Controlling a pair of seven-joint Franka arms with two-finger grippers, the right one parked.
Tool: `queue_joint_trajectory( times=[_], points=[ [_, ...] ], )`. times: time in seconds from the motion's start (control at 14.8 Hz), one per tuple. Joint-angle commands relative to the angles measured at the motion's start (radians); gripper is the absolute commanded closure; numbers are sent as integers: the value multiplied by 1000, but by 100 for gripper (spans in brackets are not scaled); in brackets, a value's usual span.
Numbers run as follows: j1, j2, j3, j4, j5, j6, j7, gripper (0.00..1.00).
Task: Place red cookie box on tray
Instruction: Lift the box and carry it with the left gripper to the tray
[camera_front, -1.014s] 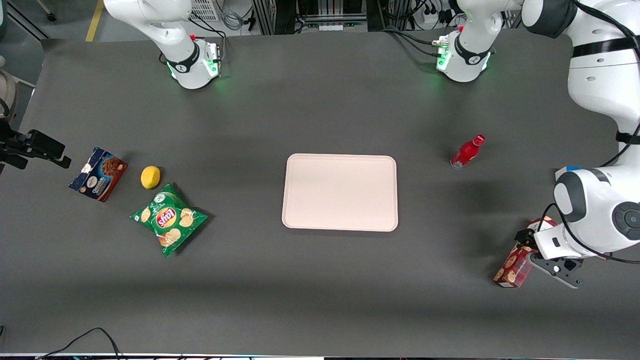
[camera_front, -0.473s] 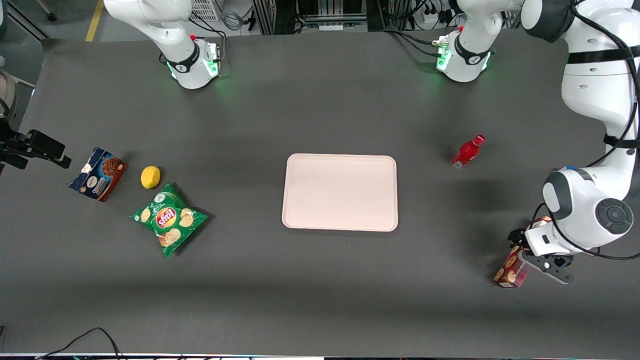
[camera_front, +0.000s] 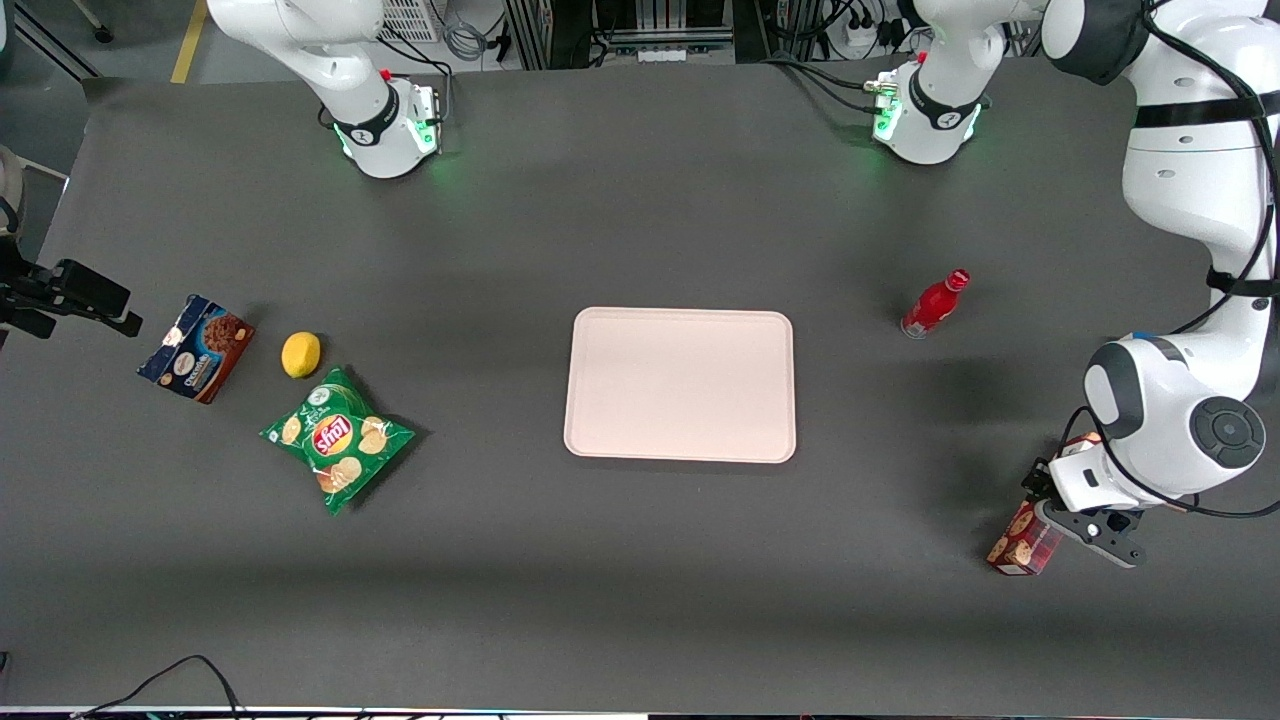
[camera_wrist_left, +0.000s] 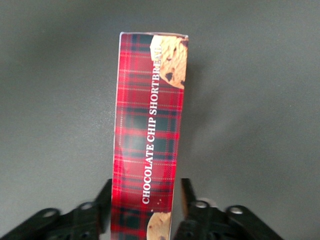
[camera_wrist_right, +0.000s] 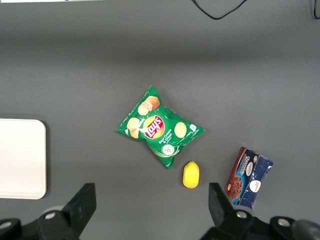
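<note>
The red cookie box (camera_front: 1022, 538) stands on a long narrow side on the table (camera_front: 640, 560), near the corner at the working arm's end that is closest to the front camera. It is a long, thin cardboard box — it looks light and stiff, but it would dent if squeezed too hard. Its sides are smooth, so it could slip or swing if held only at one end. The best place to hold it is across its broad sides, close to the middle.

The tool (camera_wrist_left: 145, 210) is right down at the box, with one finger (camera_wrist_left: 104, 200) on each long side near one end. The fingers sit at the cardboard, but I cannot tell if they are squeezing it yet.

The tray (camera_front: 680, 385) sits in the middle of the table, well apart from the box. Nothing lies between them. The red bottle (camera_front: 934, 303) stands farther from the front camera — off to the side of the way. The chips bag (camera_front: 338, 438), lemon (camera_front: 301, 354) and blue cookie box (camera_front: 197, 347) lie toward the parked arm's end.
</note>
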Motion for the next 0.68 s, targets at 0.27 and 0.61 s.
queue_joint_trajectory(
  times=[0.27, 0.61],
  points=[
    [-6, -4, 5, 2, -13, 4, 24, 99],
    [-11, -90, 3, 62, -11, -152, 13, 98]
  ],
)
